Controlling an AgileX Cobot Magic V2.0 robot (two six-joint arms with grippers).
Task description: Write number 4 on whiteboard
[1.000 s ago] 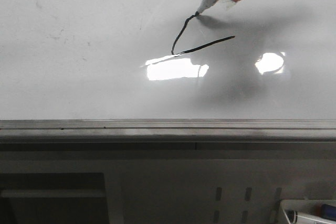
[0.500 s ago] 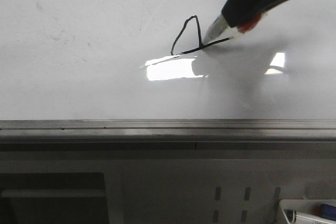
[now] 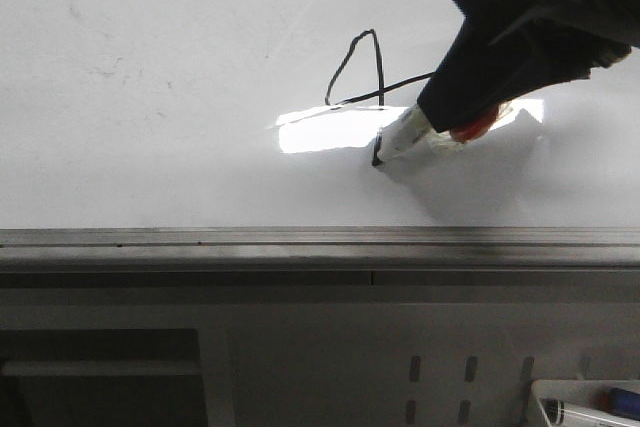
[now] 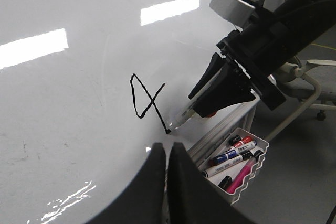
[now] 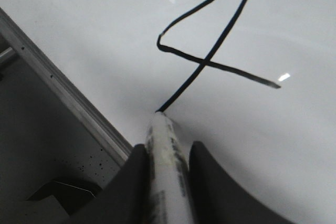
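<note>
The whiteboard fills the front view, with a grey metal lower rail. The black number 4 has a closed top, a slanted crossbar and a long down stroke; it also shows in the left wrist view and the right wrist view. My right gripper is shut on a white marker, seen also in the right wrist view. The marker's tip touches the board at the foot of the down stroke. My left gripper is shut and empty, near the board's lower edge.
A white tray with several markers hangs under the rail, to the right; its corner shows in the front view. A bright light reflection lies on the board across the figure's lower part. An office chair stands beyond the board.
My right gripper has moved down with the marker. It drew the down stroke from the figure's top, across the crossbar, to below the light reflection.
</note>
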